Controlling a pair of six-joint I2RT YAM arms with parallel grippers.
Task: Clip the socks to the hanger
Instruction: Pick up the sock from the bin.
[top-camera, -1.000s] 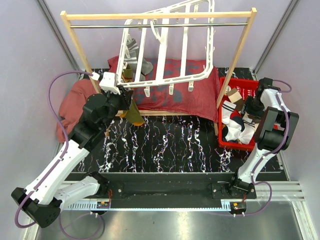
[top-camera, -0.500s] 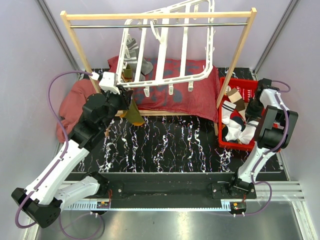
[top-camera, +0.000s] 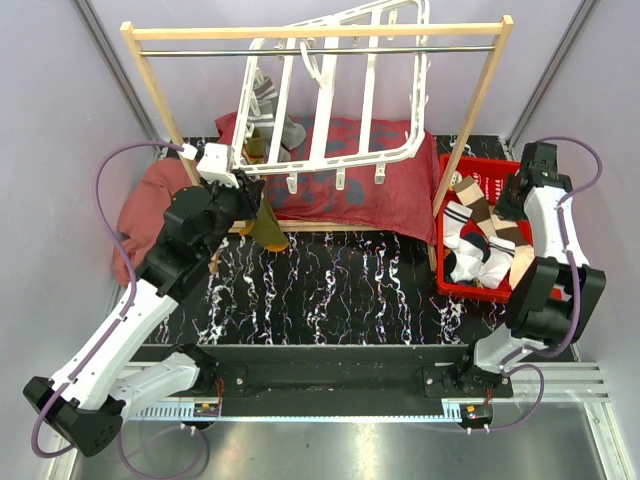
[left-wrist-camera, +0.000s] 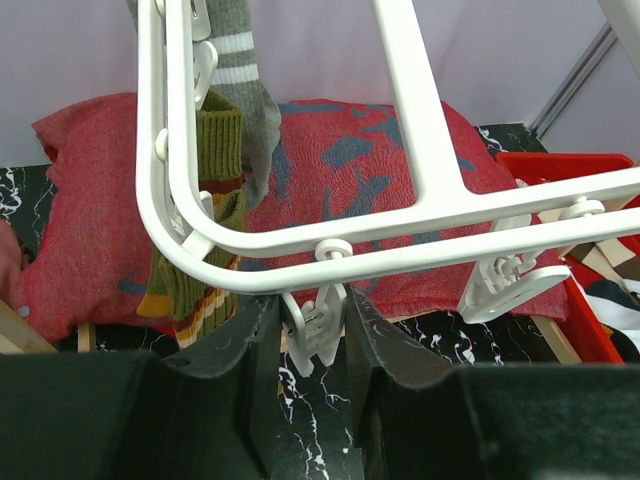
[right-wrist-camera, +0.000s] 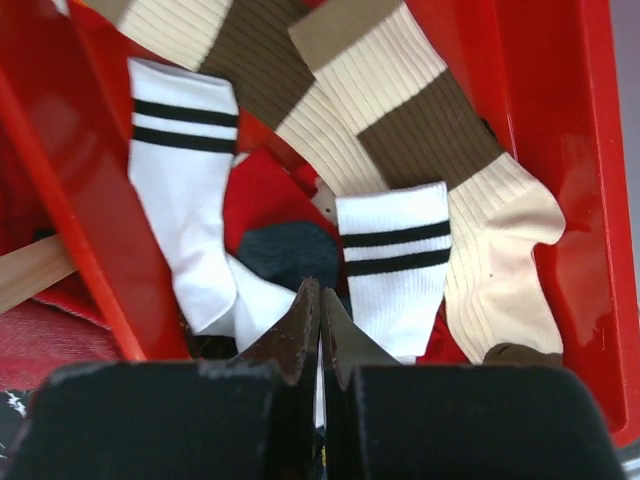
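Looking down from the top camera, I find the hanger (top-camera: 330, 100) tilted on the wooden rail frame (top-camera: 310, 32) in the upper middle of the frame, with the red cloth (top-camera: 370, 195) below it. A grey sock (top-camera: 278, 125) and an olive sock (top-camera: 268, 225) hang at its left side. My left jaws sit at the hanger's lower left corner, just beside the olive sock. At the right edge the red basket (top-camera: 470, 293) stands on the black marbled counter (top-camera: 330, 290) with the loose socks (top-camera: 480, 240) heaped inside. My right jaws hang over its far end, and from up here I cannot tell how they stand.

From my left wrist, my left jaws fill the bottom middle, clamped from both sides on one white clip (left-wrist-camera: 315, 325) dangling from the hanger's lower bar. The olive sock (left-wrist-camera: 210, 200) hangs at the left of the frame on the hanger's curved corner, and the grey sock (left-wrist-camera: 245, 80) is above it at the top. The red cloth (left-wrist-camera: 380, 170) lies behind them.

From my right wrist, my right jaws are pressed together at the bottom middle. Their tips point at a navy sock (right-wrist-camera: 290, 255) lying between two white socks (right-wrist-camera: 395, 270) with dark stripes. Beige-brown striped socks (right-wrist-camera: 420, 140) cross the upper part of the frame, all inside the red basket (right-wrist-camera: 560, 120).
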